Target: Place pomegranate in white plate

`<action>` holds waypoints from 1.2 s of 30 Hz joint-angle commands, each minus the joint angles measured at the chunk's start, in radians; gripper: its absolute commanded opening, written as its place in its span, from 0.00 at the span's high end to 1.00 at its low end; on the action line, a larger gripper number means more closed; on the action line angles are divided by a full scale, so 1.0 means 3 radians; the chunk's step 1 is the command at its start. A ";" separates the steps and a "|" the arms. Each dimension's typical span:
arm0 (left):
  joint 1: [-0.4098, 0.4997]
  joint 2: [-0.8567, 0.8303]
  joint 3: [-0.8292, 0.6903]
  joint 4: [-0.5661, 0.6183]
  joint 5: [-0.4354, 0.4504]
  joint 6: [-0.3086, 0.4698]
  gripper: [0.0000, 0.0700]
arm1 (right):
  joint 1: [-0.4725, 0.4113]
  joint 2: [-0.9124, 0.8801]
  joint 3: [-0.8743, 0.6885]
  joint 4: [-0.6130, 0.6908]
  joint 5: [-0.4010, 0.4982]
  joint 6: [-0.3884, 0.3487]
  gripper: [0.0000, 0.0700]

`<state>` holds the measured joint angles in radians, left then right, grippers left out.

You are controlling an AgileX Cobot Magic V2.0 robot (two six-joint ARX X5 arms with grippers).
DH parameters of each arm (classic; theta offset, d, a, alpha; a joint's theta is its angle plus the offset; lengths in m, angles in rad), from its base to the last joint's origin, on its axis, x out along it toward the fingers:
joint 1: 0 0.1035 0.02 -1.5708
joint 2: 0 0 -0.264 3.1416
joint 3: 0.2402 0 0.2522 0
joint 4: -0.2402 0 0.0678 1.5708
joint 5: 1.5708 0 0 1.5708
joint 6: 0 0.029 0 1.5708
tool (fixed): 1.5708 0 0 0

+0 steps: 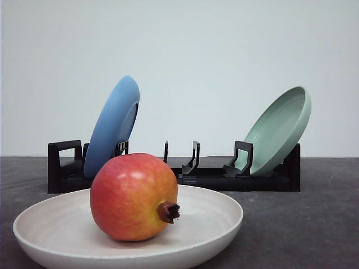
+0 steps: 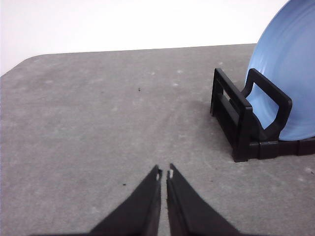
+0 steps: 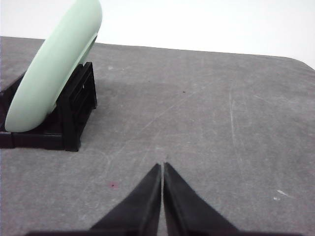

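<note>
blue plate (image 1: 115, 124), green plate (image 1: 279, 130), black rack (image 1: 207, 175)

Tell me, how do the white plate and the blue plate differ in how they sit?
The white plate lies flat on the table, while the blue plate stands tilted on edge in the black rack. The white plate holds the pomegranate; the blue plate holds nothing. The white plate is nearest the camera, the blue plate behind it. Both are round and shallow.

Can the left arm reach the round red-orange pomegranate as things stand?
Probably yes. The pomegranate sits uncovered in the wide off-white plate, apart from the black rack. The left tool is shut and empty, so it must open first.
</note>
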<state>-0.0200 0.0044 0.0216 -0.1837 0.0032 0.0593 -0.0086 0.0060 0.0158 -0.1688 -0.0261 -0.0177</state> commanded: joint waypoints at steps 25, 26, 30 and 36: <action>0.0001 -0.0005 -0.0032 -0.0013 0.0006 0.0000 1.00 | -0.0008 -0.0008 -0.0013 0.0038 0.0001 0.0034 1.00; 0.0001 -0.0005 -0.0032 -0.0013 0.0006 0.0001 1.00 | -0.0008 -0.0008 -0.0013 0.0038 0.0001 0.0034 1.00; 0.0001 -0.0005 -0.0032 -0.0013 0.0006 0.0001 1.00 | -0.0008 -0.0008 -0.0013 0.0038 0.0001 0.0034 1.00; 0.0001 -0.0005 -0.0032 -0.0013 0.0006 0.0000 1.00 | -0.0008 -0.0008 -0.0013 0.0038 0.0001 0.0034 1.00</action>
<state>-0.0200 0.0044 0.0216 -0.1837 0.0032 0.0593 -0.0086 0.0059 0.0158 -0.1688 -0.0261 -0.0177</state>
